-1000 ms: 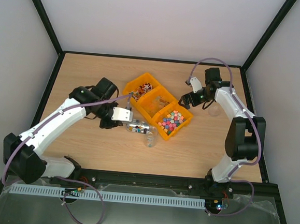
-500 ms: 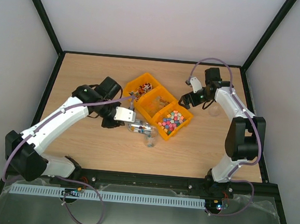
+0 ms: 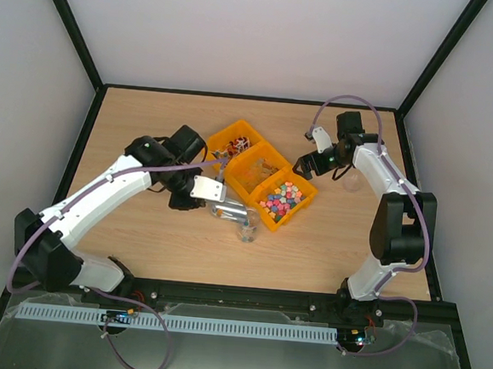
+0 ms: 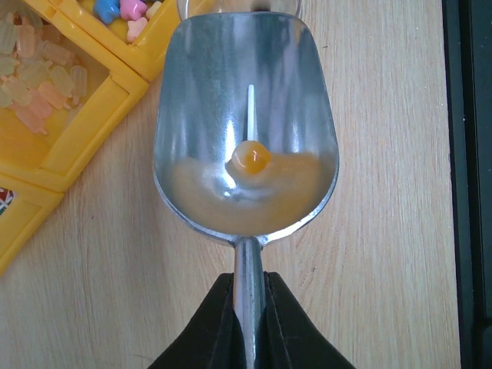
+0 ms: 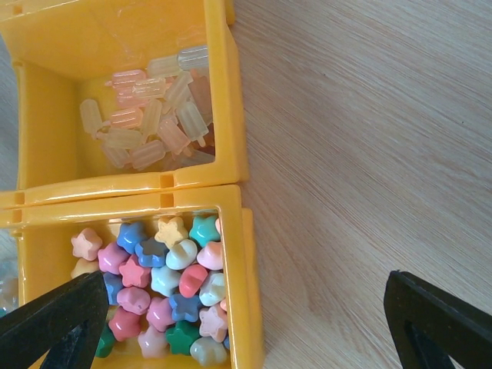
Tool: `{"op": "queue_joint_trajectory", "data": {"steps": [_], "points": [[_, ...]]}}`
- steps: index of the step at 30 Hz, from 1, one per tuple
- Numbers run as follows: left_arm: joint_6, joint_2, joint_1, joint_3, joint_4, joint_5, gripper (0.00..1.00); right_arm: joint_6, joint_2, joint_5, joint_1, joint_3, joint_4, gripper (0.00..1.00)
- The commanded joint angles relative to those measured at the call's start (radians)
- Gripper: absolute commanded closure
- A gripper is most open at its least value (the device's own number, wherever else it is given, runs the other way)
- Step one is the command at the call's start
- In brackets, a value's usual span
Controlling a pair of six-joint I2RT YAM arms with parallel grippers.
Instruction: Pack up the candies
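My left gripper [image 4: 247,283] is shut on the handle of a silver scoop [image 4: 244,92], also seen from above as the scoop [image 3: 232,211]. One round orange candy [image 4: 251,157] on a white stick lies in the scoop's bowl. The scoop's tip is at the rim of a clear cup [image 3: 245,230]. Colourful star-shaped candies [image 5: 157,296] fill the nearest yellow bin [image 3: 281,197]. Pale translucent candies [image 5: 154,115] lie in the middle bin [image 3: 260,170]. My right gripper [image 5: 242,323] is open above that row's right edge, holding nothing.
A third yellow bin [image 3: 238,144] at the far end holds dark wrapped pieces. Another clear cup [image 3: 352,180] stands on the table beside the right arm. Black frame rails edge the wooden table [image 3: 149,117].
My left arm has carried the scoop a little to the right, toward the clear cup. The right arm has not moved.
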Motion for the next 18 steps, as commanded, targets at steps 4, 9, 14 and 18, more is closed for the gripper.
{"op": "queue_joint_trajectory", "data": {"steps": [4,9,14,18], "points": [[-0.008,0.014,-0.027,0.055,-0.038,-0.032,0.98,0.002,0.003,-0.018,0.0,-0.019,-0.016,0.01],[-0.019,0.028,-0.047,0.077,-0.053,-0.06,0.98,0.003,0.004,-0.018,0.001,-0.021,-0.019,0.01],[-0.023,0.042,-0.056,0.098,-0.063,-0.08,0.98,0.003,0.002,-0.014,0.0,-0.026,-0.016,0.01],[-0.029,0.047,-0.067,0.108,-0.068,-0.095,0.98,-0.001,0.0,-0.01,0.0,-0.029,-0.017,0.01]]}}
